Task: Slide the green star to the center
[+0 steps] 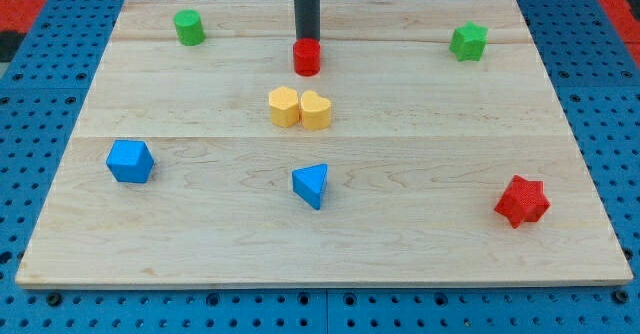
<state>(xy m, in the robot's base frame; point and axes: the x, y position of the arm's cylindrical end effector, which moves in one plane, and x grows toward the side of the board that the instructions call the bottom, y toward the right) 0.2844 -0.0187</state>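
My tip (306, 42) is right behind the small red cylinder block (307, 58), nothing grasped; the green star block (468, 41) sits untouched at the wooden counter's (200, 234) top right, so I judge the approach is next

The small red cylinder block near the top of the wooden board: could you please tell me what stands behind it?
The straight dark rod rises directly behind the small red cylinder block. My tip is hidden by that block, so contact cannot be confirmed. The wooden board behind is partly covered.
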